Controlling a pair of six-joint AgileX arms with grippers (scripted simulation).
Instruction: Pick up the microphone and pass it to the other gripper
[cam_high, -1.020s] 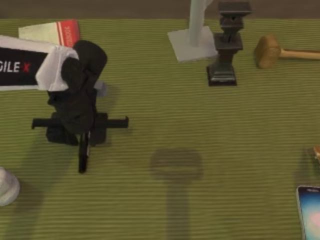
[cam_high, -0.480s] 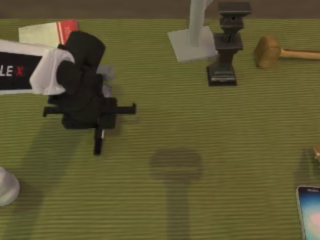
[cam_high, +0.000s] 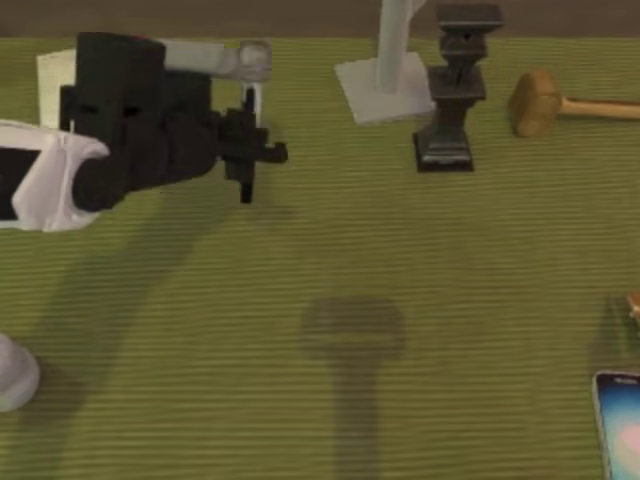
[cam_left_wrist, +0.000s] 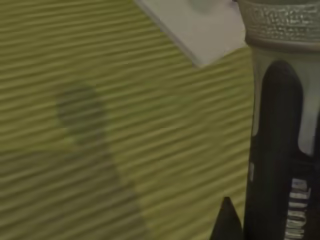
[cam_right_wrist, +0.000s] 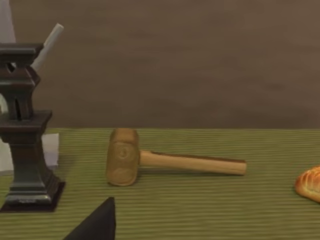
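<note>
Upper left of the top view: left gripper (cam_high: 248, 150) is seen clamped on the microphone (cam_high: 215, 58), held off the green table (cam_high: 400, 300), silver head near the frame's top edge. Wooden mallet (cam_high: 560, 103) and dark stand (cam_high: 455, 90) sit upper right. Left wrist view: microphone (cam_left_wrist: 282, 125) fills the right side, gripped. Right wrist view: mallet (cam_right_wrist: 165, 159) at centre, stand (cam_right_wrist: 25, 130) at left; right gripper's opening cannot be told.
</note>
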